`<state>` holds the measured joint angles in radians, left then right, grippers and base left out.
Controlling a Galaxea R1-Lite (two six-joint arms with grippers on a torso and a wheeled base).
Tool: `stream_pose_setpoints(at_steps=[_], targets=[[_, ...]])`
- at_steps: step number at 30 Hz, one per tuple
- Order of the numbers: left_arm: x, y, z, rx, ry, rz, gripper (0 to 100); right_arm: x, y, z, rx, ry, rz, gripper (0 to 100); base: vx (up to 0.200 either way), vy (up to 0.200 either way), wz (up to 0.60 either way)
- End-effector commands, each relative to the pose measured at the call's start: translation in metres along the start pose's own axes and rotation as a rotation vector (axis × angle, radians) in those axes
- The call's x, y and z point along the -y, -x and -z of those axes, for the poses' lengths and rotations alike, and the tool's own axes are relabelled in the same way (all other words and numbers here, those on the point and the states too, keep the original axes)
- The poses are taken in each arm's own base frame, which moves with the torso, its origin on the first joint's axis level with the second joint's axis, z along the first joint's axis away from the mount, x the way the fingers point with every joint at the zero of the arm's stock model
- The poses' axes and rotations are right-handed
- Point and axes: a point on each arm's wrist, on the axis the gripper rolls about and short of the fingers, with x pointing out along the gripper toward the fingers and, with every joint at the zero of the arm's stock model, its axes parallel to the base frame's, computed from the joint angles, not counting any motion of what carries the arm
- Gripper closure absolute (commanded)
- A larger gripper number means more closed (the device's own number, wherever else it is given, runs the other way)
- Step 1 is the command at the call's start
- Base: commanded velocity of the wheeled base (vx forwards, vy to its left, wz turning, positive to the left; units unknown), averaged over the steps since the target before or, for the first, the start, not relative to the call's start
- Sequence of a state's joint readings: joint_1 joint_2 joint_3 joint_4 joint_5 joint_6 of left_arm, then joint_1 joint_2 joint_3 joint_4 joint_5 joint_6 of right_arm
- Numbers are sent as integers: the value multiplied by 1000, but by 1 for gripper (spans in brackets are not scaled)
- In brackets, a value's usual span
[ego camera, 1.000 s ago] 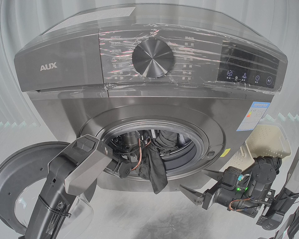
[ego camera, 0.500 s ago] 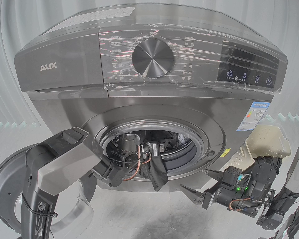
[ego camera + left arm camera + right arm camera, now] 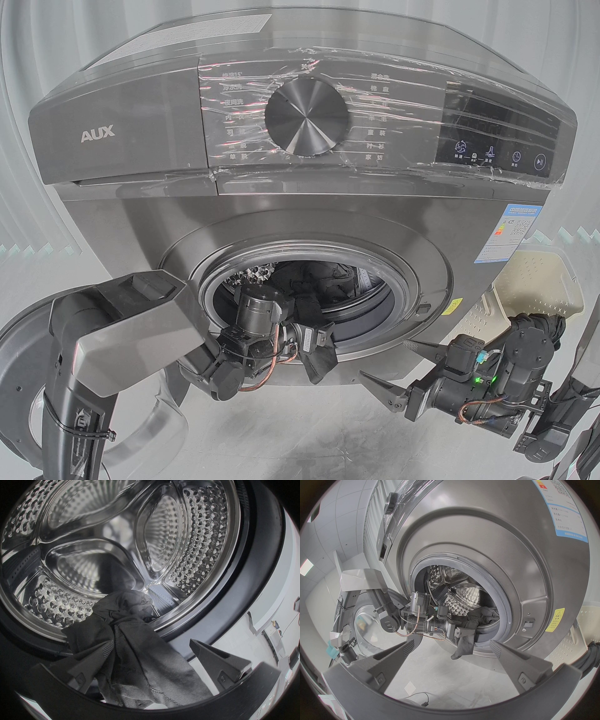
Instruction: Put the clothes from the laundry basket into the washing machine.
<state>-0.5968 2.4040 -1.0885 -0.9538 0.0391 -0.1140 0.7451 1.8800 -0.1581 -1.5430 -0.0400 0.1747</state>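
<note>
My left gripper (image 3: 317, 340), fingers spread, sits at the rim (image 3: 381, 344) of the washing machine (image 3: 125, 206). The dark garment (image 3: 134, 655) drapes over one finger (image 3: 78, 676), half inside the drum (image 3: 93, 564). Withdrawing may snag the cloth and drag it out.

The washing machine (image 3: 300, 206) stands ahead, its door (image 3: 22, 362) swung open to the left. The laundry basket (image 3: 544, 284) sits on the floor just beside the machine's right side. A garment (image 3: 319, 365) lies in the drum (image 3: 93, 558) near its mouth, with one end hanging out over the lower rim of the opening. The left claw (image 3: 147, 667) is at that lower rim, in front of the opening, with the garment between its fingers. The right claw (image 3: 387, 362) is near, to the lower right of the opening, apart from the garment, with the basket farther right behind it.
</note>
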Motion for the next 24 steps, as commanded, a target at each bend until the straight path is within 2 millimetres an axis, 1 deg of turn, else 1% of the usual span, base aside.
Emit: stream_pose_setpoints(at_steps=[1, 7, 8, 10, 15, 17, 18, 20, 21, 22, 24], targets=[[-1, -8, 16, -31, -5, -4, 0, 0, 0, 1, -2, 0, -2, 0, 0, 0, 0], [-2, -13, 23, -44, -16, -7, 0, 0, 0, 0, -2, 0, 0, 0, 0, 0, 0], [-3, -14, 26, -50, -18, -9, 100, 0, -1, 0, -1, 0, -2, 0, 0, 0, 0], [-2, -15, 26, -47, -21, -7, 100, 0, -1, 0, -1, 0, 0, 0, 0, 0, 0], [-2, -21, 17, -7, -16, -11, 100, -1, 0, 0, 1, 0, -2, 0, 0, 0, 0], [0, -24, 9, 25, -7, -7, 100, -1, -1, 0, 2, 0, -4, 0, 0, 0, 0], [1, -27, 2, 56, 0, -5, 100, -1, -1, -1, 3, 0, -4, 0, 0, 0, 0], [0, -30, -4, 89, 6, -9, 100, -1, -1, -1, 5, 0, -3, 0, 0, 0, 0], [-2, -34, -14, 142, 19, -27, 100, -1, -1, -1, 5, 0, -3, 0, 0, 0, 0], [-3, -36, -19, 166, 25, -42, 100, -1, -1, -1, 5, 0, -3, 0, 0, 0, 0], [-3, -38, -22, 188, 33, -57, 100, -1, -1, -1, 5, 0, -4, 0, 0, 0, 0]])
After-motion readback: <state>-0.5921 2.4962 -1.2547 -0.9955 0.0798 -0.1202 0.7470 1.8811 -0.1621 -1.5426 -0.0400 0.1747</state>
